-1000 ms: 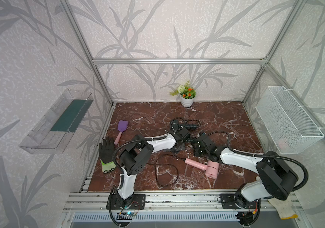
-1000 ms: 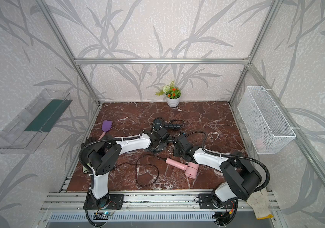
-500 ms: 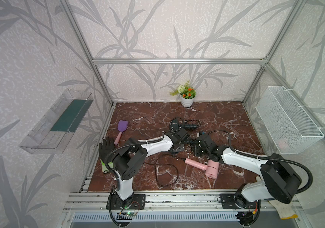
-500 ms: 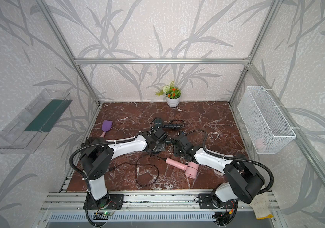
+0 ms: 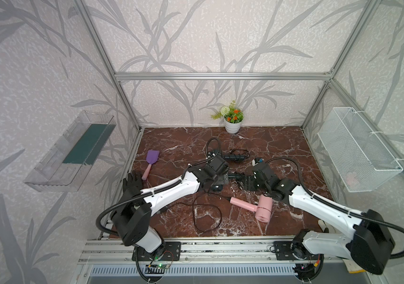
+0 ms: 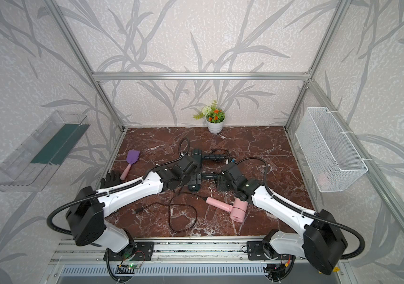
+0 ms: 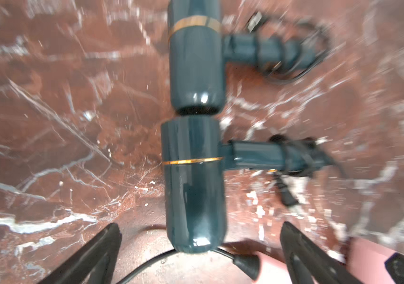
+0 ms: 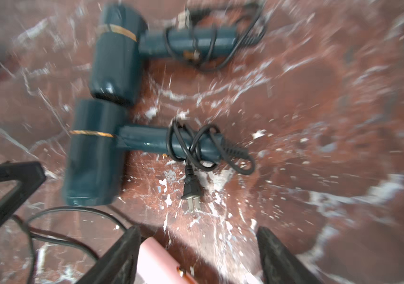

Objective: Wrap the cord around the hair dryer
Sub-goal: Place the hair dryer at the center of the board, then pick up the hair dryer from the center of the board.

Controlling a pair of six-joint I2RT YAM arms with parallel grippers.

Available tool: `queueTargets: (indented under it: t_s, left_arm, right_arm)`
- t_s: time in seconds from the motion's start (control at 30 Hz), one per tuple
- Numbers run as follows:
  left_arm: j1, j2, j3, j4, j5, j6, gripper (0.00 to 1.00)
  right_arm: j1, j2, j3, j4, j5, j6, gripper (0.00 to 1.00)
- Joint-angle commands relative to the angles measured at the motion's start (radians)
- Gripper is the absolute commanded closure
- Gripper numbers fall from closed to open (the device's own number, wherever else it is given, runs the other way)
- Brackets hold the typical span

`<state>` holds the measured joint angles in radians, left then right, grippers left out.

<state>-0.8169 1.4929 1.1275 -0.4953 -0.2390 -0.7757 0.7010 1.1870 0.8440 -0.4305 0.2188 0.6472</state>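
Two dark teal hair dryers lie nose to nose mid-table. The near hair dryer [image 8: 93, 152] [image 7: 193, 184] [image 6: 193, 186] has its black cord [image 8: 193, 145] coiled around the handle, and its plug [image 8: 191, 189] rests on the marble. The far teal dryer [image 8: 117, 61] [image 6: 197, 153] also carries a wound cord. A pink hair dryer [image 5: 263, 209] [image 6: 238, 209] lies nearer the front, its cord [image 5: 206, 216] in a loose loop. My left gripper [image 7: 199, 226] [image 5: 220, 182] hangs open over the near dryer's barrel. My right gripper [image 8: 197, 228] [image 5: 245, 183] is open and empty beside that handle.
A purple spatula [image 5: 152, 157] and a black glove [image 5: 132, 182] lie at the left edge. A flower pot [image 5: 232, 123] stands at the back wall. A wire basket [image 5: 358, 152] hangs on the right wall, a clear shelf [image 5: 73, 150] on the left.
My right gripper's jaws have spread apart, and the wound cord now lies free on the near teal dryer's handle. The left arm has drawn back to the left, jaws still wide.
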Motion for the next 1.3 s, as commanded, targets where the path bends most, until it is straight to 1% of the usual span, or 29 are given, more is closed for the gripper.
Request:
queueTargets:
  t_s: [0.0,0.07,0.17,0.2,0.27,0.3,0.4,0.5,0.57,0.67,0.73,0.8,0.83,0.87,0.9,0.97,1.03,1.1,1.27]
  left_arm:
    - [0.009,-0.114,-0.021,0.017,-0.053,0.038,0.01]
    - [0.022,-0.165,-0.034,0.005,-0.070,0.045,0.01]
    - [0.047,-0.214,-0.051,-0.012,-0.080,0.056,0.01]
    - [0.057,-0.229,-0.060,-0.013,-0.078,0.055,0.01]
    - [0.071,-0.247,-0.076,-0.015,-0.070,0.055,0.01]
    - [0.078,-0.255,-0.086,-0.017,-0.067,0.055,0.01]
    - [0.095,-0.273,-0.108,-0.018,-0.057,0.052,0.01]
    - [0.105,-0.285,-0.122,-0.015,-0.047,0.052,0.01]
    - [0.108,-0.289,-0.124,-0.018,-0.042,0.053,0.01]
    - [0.109,-0.301,-0.128,-0.025,-0.048,0.048,0.01]
    - [0.113,-0.312,-0.132,-0.031,-0.062,0.040,0.01]
    - [0.121,-0.329,-0.135,-0.047,-0.086,0.030,0.01]
    - [0.126,-0.336,-0.138,-0.053,-0.098,0.027,0.01]
    - [0.132,-0.348,-0.140,-0.061,-0.111,0.026,0.01]
    - [0.138,-0.361,-0.146,-0.067,-0.122,0.024,0.01]
    - [0.148,-0.393,-0.166,-0.061,-0.146,0.025,0.01]
    - [0.164,-0.431,-0.184,-0.062,-0.149,0.028,0.01]
    - [0.175,-0.466,-0.199,-0.062,-0.150,0.038,0.01]
    - [0.213,-0.511,-0.224,-0.068,-0.132,0.051,0.01]
  right_arm:
    - [0.011,-0.091,0.094,-0.358,0.122,0.118,0.24]
    - [0.011,-0.109,0.124,-0.514,0.127,0.200,0.24]
    - [0.012,-0.119,0.121,-0.666,0.074,0.304,0.20]
    - [0.014,-0.123,0.107,-0.694,0.046,0.331,0.16]
    - [0.032,-0.135,0.066,-0.723,0.021,0.388,0.02]
    - [0.046,-0.143,0.040,-0.724,0.011,0.421,0.01]
    - [0.077,-0.165,-0.026,-0.683,-0.022,0.470,0.01]
    - [0.088,-0.153,-0.055,-0.645,-0.045,0.486,0.01]
    - [0.118,-0.131,-0.038,-0.639,-0.025,0.498,0.01]
    - [0.183,-0.079,0.036,-0.655,0.011,0.558,0.00]
    - [0.234,-0.053,0.080,-0.633,0.022,0.641,0.01]
    - [0.291,-0.028,0.101,-0.576,0.024,0.780,0.01]
    - [0.315,-0.013,0.107,-0.556,0.035,0.855,0.03]
    - [0.368,0.005,0.121,-0.542,0.054,0.943,0.06]
    - [0.400,0.027,0.141,-0.534,0.071,1.011,0.06]
    - [0.439,0.075,0.182,-0.551,0.095,1.115,0.10]
    - [0.460,0.105,0.210,-0.586,0.125,1.217,0.11]
    - [0.467,0.116,0.203,-0.580,0.149,1.304,0.15]
    - [0.467,0.154,0.154,-0.507,0.163,1.433,0.16]
